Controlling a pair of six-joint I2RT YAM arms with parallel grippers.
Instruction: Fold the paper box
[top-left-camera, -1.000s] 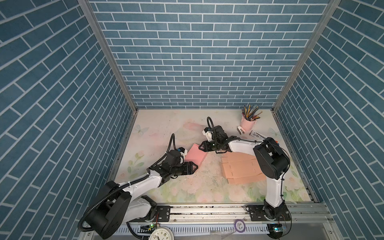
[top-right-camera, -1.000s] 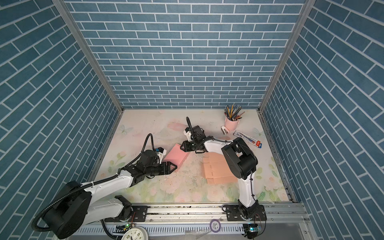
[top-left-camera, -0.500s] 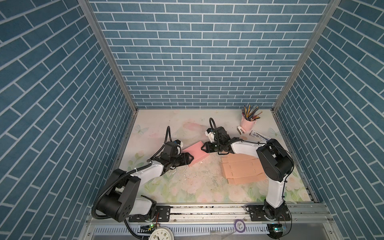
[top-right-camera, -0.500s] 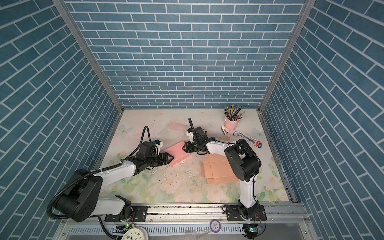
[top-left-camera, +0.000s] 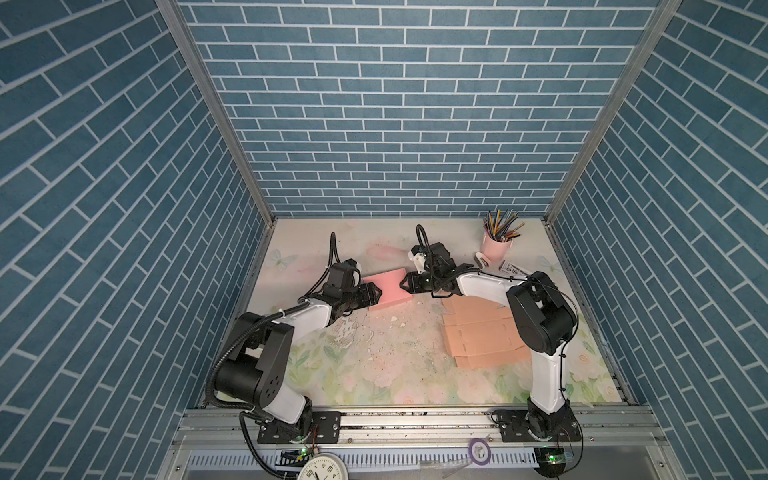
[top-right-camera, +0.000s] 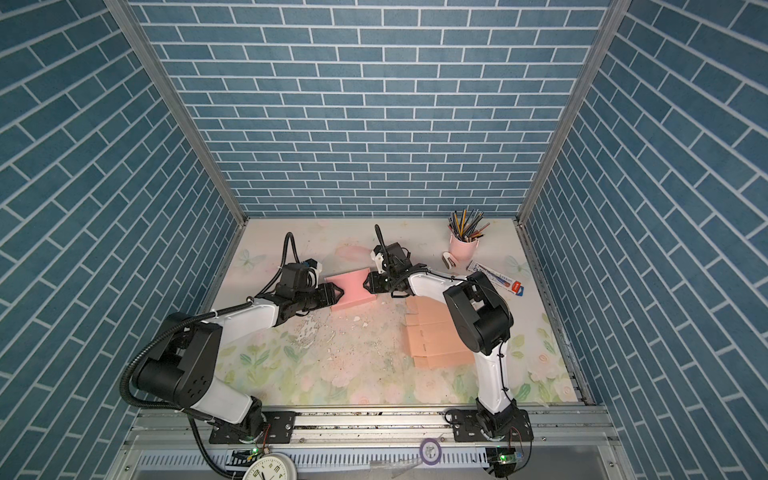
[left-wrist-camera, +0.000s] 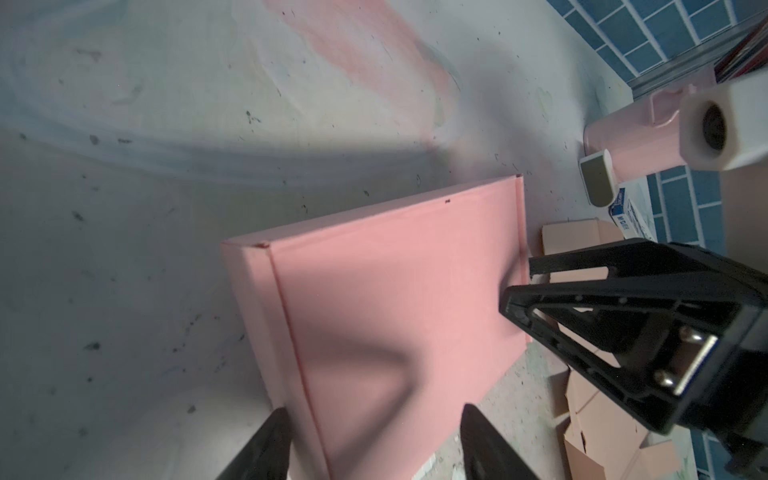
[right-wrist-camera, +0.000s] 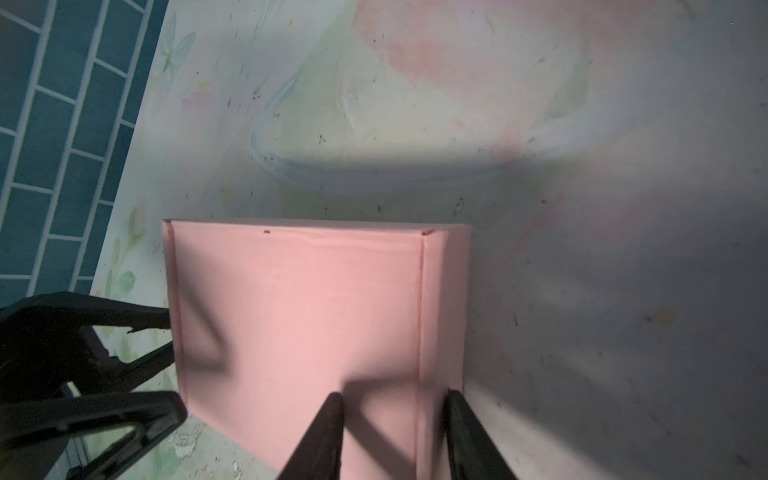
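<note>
Left fingers (left-wrist-camera: 266, 449) apart astride paper box (left-wrist-camera: 395, 291) edge, right fingers (right-wrist-camera: 324, 436) opposite, grip unclear, open table (top-left-camera: 374, 245) beyond

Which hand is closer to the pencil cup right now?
Right. The right hand is at the box edge facing the pencil cup; the left hand is at the opposite edge.

Pink box (top-left-camera: 388, 289), blue brick walls (top-left-camera: 395, 104), floral tbl (top-left-camera: 374, 365).

Setting: robot lab test booth. Blue brick-print walls (top-left-camera: 374, 124) on aluminium posts (top-left-camera: 217, 112); floral-print desk (top-left-camera: 374, 374); my left arm (top-left-camera: 307, 318) and right arm (top-left-camera: 482, 286) bolted to a metal rail (top-left-camera: 415, 422); clock (top-left-camera: 323, 471) at front edge; pink pencil cup (top-left-camera: 496, 249).
</note>
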